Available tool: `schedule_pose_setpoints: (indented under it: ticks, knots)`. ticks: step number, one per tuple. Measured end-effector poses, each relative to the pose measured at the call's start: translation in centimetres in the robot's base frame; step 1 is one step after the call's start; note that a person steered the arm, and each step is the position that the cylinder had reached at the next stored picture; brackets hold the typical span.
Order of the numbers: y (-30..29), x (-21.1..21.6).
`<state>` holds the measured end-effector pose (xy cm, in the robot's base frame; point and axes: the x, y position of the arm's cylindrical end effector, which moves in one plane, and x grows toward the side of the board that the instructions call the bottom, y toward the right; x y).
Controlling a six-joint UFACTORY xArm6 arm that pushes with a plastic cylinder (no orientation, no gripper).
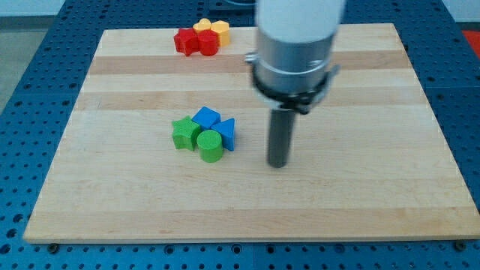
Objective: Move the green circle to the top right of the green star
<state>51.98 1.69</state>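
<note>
The arm looks to be at the approach step: its rod hangs bare, my tip point(279, 163) touching no block, standing apart to the view's right of the cluster. The green circle point(211, 146) sits at the green star's point(184, 133) lower right, touching it, with two blue blocks point(214, 124) just above. Next, I'd guess, the tip must get below the circle and push it up and rightward round the blue ones

Wooden board point(360, 202) on blue pegboard table point(30, 45), my tip point(279, 164) at centre, near and right of green circle point(211, 146), green star point(184, 133) touching circle's left, blue blocks point(215, 122) behind, red and yellow blocks point(201, 37) upper left
</note>
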Motion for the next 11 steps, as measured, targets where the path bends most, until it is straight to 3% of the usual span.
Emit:
schedule_pose_setpoints:
  ticks: [1, 2, 4, 6, 7, 8, 9, 11]
  knots:
    - [-6.4, 2.2]
    - [-8.4, -0.2]
    - [-8.2, -7.1]
    - [-8.1, -9.2]
    - [-5.2, -9.2]
    - [-0.3, -11.2]
    - [0.9, -14.2]
    - [-3.9, -13.7]
